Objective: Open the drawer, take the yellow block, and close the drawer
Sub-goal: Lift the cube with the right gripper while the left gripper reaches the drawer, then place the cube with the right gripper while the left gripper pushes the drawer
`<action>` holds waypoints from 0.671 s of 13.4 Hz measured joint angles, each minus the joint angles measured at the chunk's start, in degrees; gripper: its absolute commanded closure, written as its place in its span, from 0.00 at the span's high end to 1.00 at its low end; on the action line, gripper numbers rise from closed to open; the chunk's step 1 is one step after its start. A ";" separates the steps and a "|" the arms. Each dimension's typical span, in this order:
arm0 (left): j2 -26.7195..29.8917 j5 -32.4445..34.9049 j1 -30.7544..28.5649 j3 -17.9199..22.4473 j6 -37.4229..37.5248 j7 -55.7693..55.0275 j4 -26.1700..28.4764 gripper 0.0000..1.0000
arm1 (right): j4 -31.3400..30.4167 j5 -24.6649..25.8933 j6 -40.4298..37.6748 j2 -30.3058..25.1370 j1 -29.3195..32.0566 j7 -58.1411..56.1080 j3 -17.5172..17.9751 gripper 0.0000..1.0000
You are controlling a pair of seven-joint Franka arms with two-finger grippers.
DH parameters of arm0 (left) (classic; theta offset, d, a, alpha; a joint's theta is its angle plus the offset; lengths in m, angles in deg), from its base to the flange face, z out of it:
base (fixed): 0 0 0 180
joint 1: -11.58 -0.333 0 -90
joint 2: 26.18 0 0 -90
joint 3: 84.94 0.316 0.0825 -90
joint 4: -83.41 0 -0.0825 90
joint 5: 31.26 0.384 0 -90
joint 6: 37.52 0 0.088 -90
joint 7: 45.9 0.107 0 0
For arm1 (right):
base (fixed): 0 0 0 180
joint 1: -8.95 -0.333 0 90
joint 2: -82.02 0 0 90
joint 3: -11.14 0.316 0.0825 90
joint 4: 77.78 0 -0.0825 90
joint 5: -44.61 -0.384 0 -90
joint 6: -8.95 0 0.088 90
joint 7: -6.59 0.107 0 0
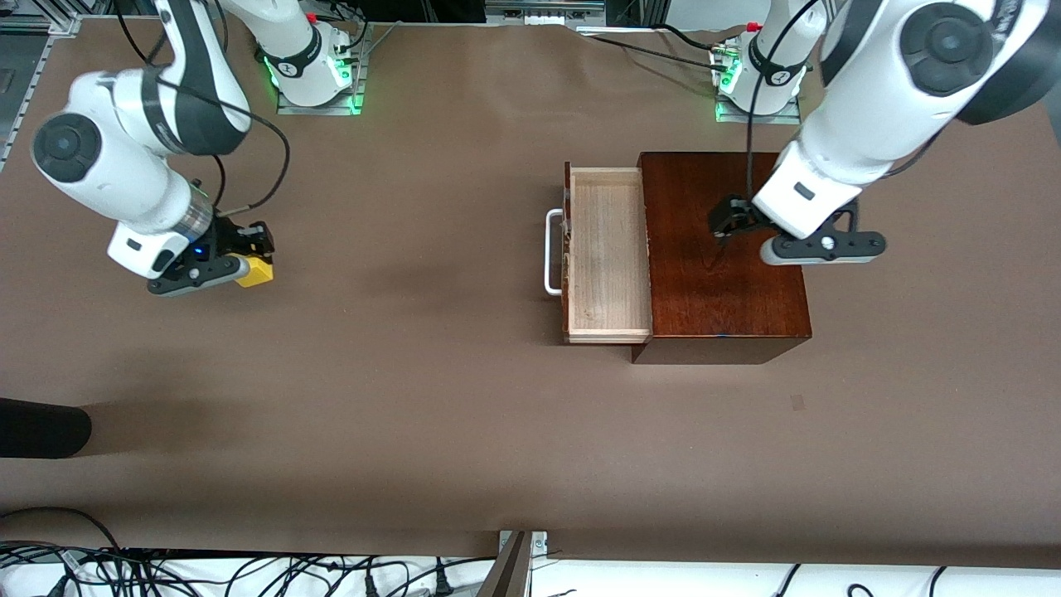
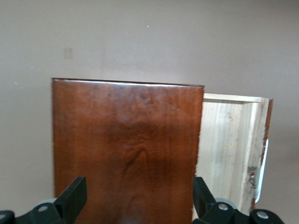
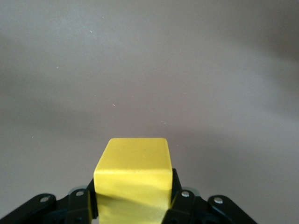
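The drawer point(image 1: 605, 249) of the dark reddish-brown wooden box point(image 1: 704, 290) stands pulled out toward the right arm's end of the table. Its pale inside is bare, and its white bar handle point(image 1: 553, 253) shows on the front. My right gripper point(image 1: 249, 267) is shut on the yellow block point(image 1: 255, 272), well above the brown table near the right arm's end. The right wrist view shows the block point(image 3: 133, 168) held between the fingers of the gripper point(image 3: 133, 200). My left gripper point(image 1: 821, 247) is open and empty over the box top. The left wrist view shows this gripper point(image 2: 138, 200), the box top point(image 2: 126, 140) and the open drawer point(image 2: 229, 140).
A dark rounded object point(image 1: 41, 427) juts in at the table's edge at the right arm's end, nearer to the front camera. Cables point(image 1: 207, 572) lie along the table's near edge. The arm bases point(image 1: 315, 75) stand at the top.
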 measured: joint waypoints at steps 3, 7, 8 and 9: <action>-2.58 -0.02 5.46 -0.24 -2.20 -9.86 -0.02 1.00 | -0.49 -2.91 4.57 4.98 0.00 0.00 -0.32 0.00; -7.09 -0.03 13.54 -0.45 -8.30 -25.04 -0.09 1.00 | -0.48 -7.03 8.92 10.54 0.15 -2.20 -0.68 0.00; -8.42 -0.04 15.28 -0.48 -9.91 -29.09 -0.21 1.00 | -0.47 -8.07 9.57 11.44 0.28 -3.15 -0.74 0.00; -10.00 -0.04 17.08 -0.49 -11.31 -33.54 -0.65 1.00 | -0.47 -9.14 10.35 12.24 0.41 -4.30 -0.79 0.00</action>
